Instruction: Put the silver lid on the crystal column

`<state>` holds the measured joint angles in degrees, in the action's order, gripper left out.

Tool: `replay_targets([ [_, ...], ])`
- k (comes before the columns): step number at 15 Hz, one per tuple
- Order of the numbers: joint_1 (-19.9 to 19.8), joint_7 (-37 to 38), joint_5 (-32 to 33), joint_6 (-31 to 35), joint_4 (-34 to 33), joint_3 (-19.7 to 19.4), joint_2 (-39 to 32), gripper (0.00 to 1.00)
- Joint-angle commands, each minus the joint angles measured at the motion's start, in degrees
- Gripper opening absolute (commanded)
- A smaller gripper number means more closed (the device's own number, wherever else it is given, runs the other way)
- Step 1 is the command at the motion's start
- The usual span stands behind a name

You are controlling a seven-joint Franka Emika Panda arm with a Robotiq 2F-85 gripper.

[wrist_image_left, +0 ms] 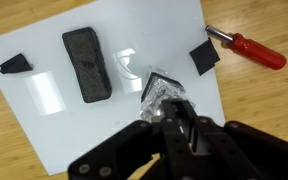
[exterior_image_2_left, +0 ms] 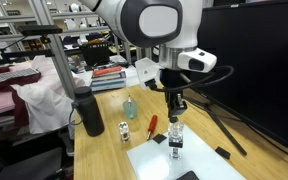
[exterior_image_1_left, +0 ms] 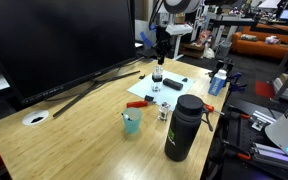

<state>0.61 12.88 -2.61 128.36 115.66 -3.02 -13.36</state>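
Note:
The crystal column (wrist_image_left: pixel 162 90) stands upright on a white sheet (wrist_image_left: pixel 54 130); it is a small clear faceted cylinder, dark around its middle in both exterior views (exterior_image_1_left: pixel 157 79) (exterior_image_2_left: pixel 175 141). My gripper (wrist_image_left: pixel 176 118) hangs straight above it, fingertips slightly apart just over its top (exterior_image_1_left: pixel 159 57) (exterior_image_2_left: pixel 174 108). A thin silvery sliver, the silver lid (wrist_image_left: pixel 182 126), glints between the fingertips; most of it is hidden by the fingers. I cannot tell whether the lid touches the column.
On the sheet lie a black block (wrist_image_left: pixel 87 65), a black wedge (wrist_image_left: pixel 13 64) and a black square (wrist_image_left: pixel 204 57). A red screwdriver (wrist_image_left: pixel 249 47) lies beside it. A tall black bottle (exterior_image_1_left: pixel 184 128), teal cup (exterior_image_1_left: pixel 132 122), small clear piece (exterior_image_1_left: pixel 165 111) and large monitor (exterior_image_1_left: pixel 54 40) stand nearby.

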Motion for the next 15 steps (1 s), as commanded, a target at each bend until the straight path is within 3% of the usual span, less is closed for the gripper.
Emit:
replay_targets([
  [1,-0.6,-1.2,-0.6,-0.2,-0.8,0.5,-0.9,0.03],
  [15,-0.7,-1.1,-0.1,-1.1,-5.2,0.1,-5.0,0.03],
])
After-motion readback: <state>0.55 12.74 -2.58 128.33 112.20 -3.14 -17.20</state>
